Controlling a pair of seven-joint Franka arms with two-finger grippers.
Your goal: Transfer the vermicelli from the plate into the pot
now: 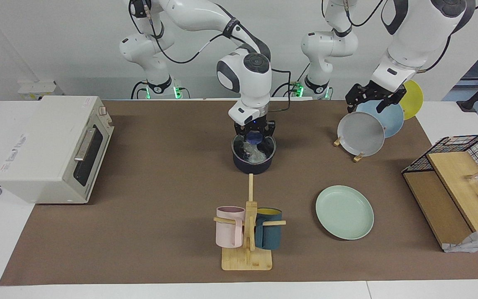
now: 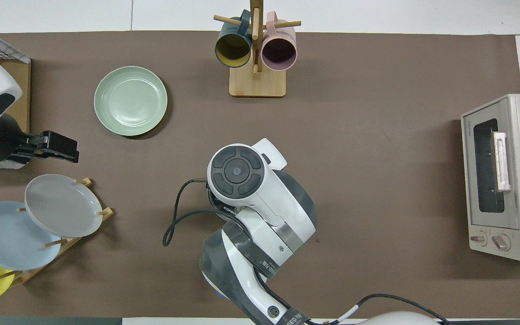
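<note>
The dark navy pot [image 1: 253, 164] stands mid-table, nearer to the robots than the mug stand. A whitish tangle of vermicelli [image 1: 254, 153] lies inside it. My right gripper [image 1: 254, 132] hangs just over the pot's rim, gripping something. In the overhead view the right arm [image 2: 251, 189] hides the pot and the vermicelli. The mint-green plate [image 1: 344, 212] lies bare toward the left arm's end of the table; it also shows in the overhead view [image 2: 130, 100]. My left gripper [image 1: 371, 96] waits in the air over the plate rack.
A rack with grey [image 1: 360, 133], light-blue and yellow plates stands near the left arm's base. A wooden stand [image 1: 247, 232] holds pink and teal mugs, farther from the robots than the pot. A toaster oven [image 1: 52, 147] is at the right arm's end, a wire basket [image 1: 463, 166] at the left's.
</note>
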